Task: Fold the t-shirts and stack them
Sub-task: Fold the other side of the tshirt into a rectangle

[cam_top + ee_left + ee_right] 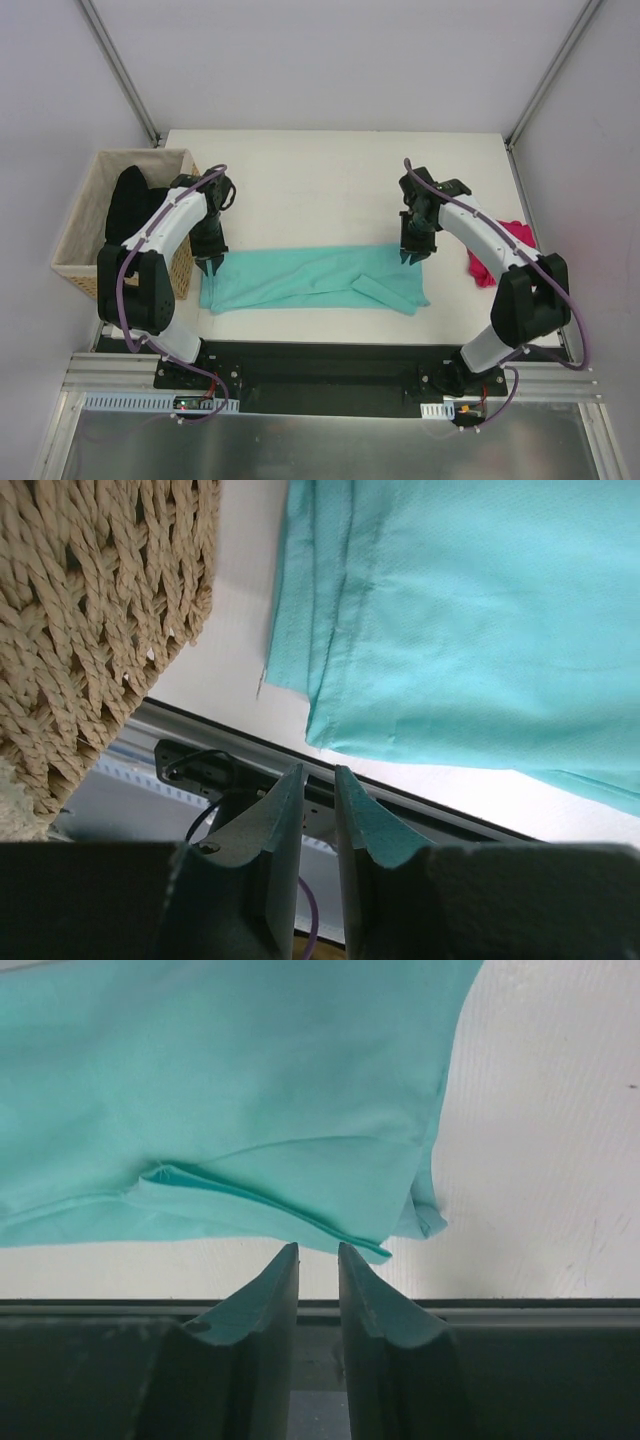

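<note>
Stretching left to right along the near edge of the table [330, 170], folded into a long flat band: teal t-shirt [300, 280]. Lying crumpled at the table's right edge, apart from it: pink t-shirt [481, 271]. Hanging over the band's two ends, slightly parted, gripping nothing: left jaws, right jaws.

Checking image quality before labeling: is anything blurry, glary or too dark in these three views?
Top view: even soft light, sharp, hardly any shadow around the teal t-shirt. Left wrist view: basket weave goes soft toward the lower corner, no glare. Right wrist view: the right gripper is dark against the bright table.
</note>
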Controlling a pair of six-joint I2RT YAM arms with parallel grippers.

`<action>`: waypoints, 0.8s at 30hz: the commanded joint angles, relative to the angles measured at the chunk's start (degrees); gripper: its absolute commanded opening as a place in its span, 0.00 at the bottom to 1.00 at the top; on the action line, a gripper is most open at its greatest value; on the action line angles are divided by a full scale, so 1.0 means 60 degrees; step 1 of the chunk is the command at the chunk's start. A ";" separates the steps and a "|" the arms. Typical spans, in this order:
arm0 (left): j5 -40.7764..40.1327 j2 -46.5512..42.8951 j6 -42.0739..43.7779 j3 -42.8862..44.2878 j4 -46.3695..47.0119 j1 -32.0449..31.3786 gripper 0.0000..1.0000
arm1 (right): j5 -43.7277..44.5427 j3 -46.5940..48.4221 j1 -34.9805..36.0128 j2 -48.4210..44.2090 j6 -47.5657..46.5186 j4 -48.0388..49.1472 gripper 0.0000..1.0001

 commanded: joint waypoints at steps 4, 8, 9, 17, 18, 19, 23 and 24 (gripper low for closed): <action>0.0300 -0.1001 -0.0353 0.1139 0.0192 -0.0178 0.18 | -0.0180 0.0049 0.0088 0.0884 -0.0094 0.1136 0.12; 0.0329 -0.0841 -0.0310 0.1550 0.0177 -0.0193 0.17 | -0.0532 -0.0025 0.0235 0.1602 -0.0124 0.1561 0.08; 0.0344 -0.0739 -0.0295 0.1580 0.0177 -0.0193 0.16 | -0.0531 -0.0025 0.0264 0.1734 -0.0124 0.1591 0.07; 0.0315 -0.0621 -0.0310 0.1873 0.0148 -0.0208 0.16 | -0.0677 0.0136 0.0894 0.2687 -0.0124 0.1914 0.03; 0.0300 -0.0621 -0.0324 0.1873 0.0133 -0.0208 0.16 | -0.0678 0.0180 0.0952 0.2775 -0.0109 0.1914 0.03; 0.0300 -0.0621 -0.0324 0.1844 0.0119 -0.0208 0.16 | -0.0663 0.0267 0.1069 0.2863 -0.0109 0.1914 0.03; 0.0168 -0.0694 -0.0397 0.1756 0.0089 -0.0208 0.16 | -0.0765 0.0473 0.1289 0.3097 -0.0051 0.1885 0.03; 0.0168 -0.0694 -0.0412 0.1756 0.0089 -0.0208 0.16 | -0.0809 0.0502 0.1391 0.3141 -0.0050 0.1885 0.02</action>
